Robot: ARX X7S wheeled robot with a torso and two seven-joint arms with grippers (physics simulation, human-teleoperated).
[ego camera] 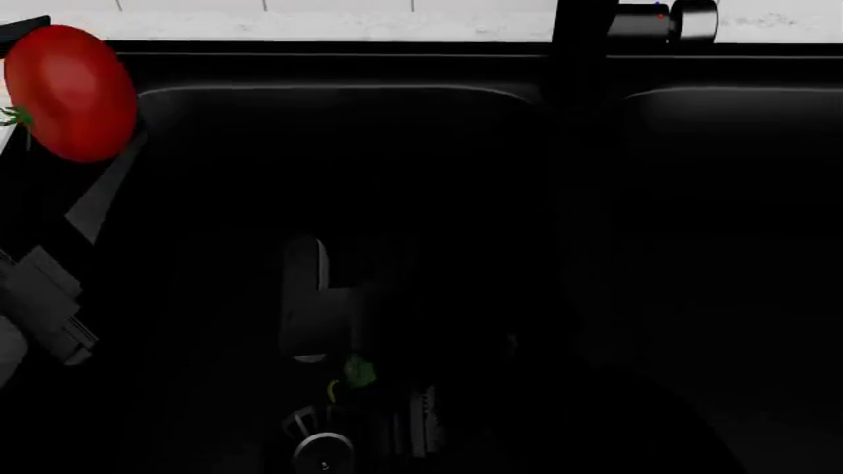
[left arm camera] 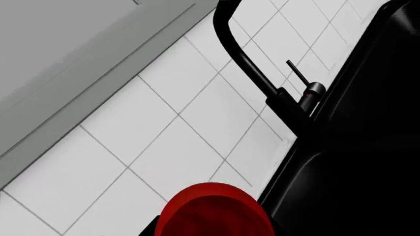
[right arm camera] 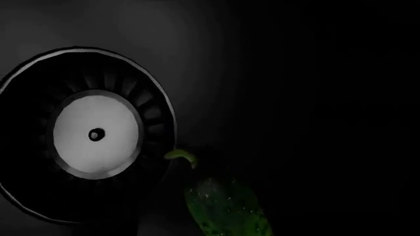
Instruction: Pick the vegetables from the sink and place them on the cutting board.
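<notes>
The red tomato (ego camera: 73, 91) hangs in the air at the upper left of the head view, over the left rim of the black sink (ego camera: 435, 197). My left gripper (ego camera: 63, 123) is shut on it. The tomato fills the space between the jaws in the left wrist view (left arm camera: 213, 212). The dark-green cucumber (right arm camera: 226, 206) lies on the sink floor beside the round metal drain (right arm camera: 96, 133). My right gripper (ego camera: 355, 383) is low in the basin right at the cucumber (ego camera: 358, 372). Its fingers are lost in the dark. The cutting board is out of view.
The black faucet (ego camera: 579, 30) stands at the back between the two basins, with its lever (left arm camera: 298, 78) beside it. A white tiled wall (left arm camera: 164, 128) rises behind. A divider (ego camera: 579, 247) separates the right basin. The drain also shows in the head view (ego camera: 323, 452).
</notes>
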